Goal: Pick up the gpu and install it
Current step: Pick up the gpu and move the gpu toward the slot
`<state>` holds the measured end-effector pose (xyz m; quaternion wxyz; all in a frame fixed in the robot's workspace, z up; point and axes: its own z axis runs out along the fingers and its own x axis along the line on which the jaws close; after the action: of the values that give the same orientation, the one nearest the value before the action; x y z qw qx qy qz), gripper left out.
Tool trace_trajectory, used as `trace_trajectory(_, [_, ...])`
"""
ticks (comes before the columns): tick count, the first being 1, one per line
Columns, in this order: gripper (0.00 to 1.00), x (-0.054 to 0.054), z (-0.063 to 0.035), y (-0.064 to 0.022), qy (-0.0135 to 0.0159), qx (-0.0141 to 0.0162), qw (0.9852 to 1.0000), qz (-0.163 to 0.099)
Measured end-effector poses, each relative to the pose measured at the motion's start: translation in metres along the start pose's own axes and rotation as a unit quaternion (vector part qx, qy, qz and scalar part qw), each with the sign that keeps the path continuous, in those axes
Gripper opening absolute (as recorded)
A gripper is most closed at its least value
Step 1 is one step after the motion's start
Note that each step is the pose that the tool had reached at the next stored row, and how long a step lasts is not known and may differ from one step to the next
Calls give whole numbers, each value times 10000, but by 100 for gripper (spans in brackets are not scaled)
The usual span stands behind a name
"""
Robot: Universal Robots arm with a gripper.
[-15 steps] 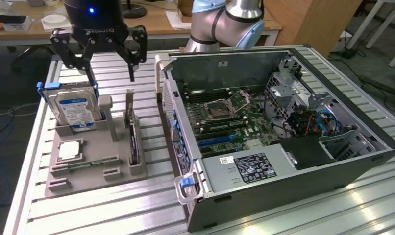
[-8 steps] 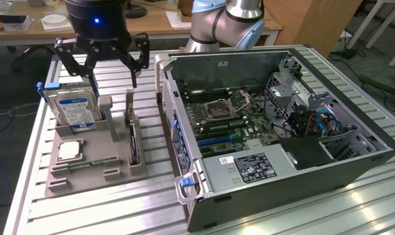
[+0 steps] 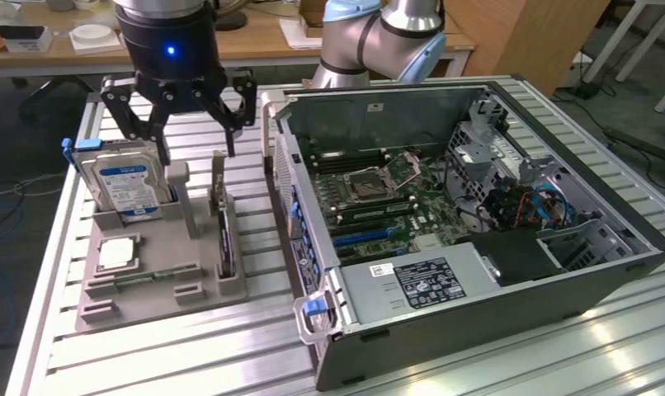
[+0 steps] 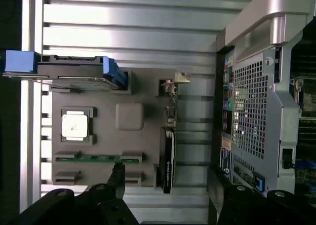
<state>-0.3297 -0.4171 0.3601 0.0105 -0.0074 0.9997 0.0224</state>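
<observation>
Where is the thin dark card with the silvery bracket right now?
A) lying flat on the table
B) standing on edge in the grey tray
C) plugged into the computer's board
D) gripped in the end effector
B: the gpu stands on edge in a slot of the grey tray, with the open end effector hovering above, empty.

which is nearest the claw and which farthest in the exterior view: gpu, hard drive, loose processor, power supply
1. gpu and hard drive: too close to call, upright either side of the open claw, gpu toward the exterior view's right.
2. processor, flat in the holder beside the drive.
3. power supply, in the case on the exterior view's right.
</observation>
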Motion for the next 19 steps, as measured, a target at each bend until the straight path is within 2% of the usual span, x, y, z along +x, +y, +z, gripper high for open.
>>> trace_trajectory(15, [76, -17, 241, -27, 0, 0, 10000, -2])
trace_trajectory(19, [76, -66, 298, -31, 0, 1, 10000, -12])
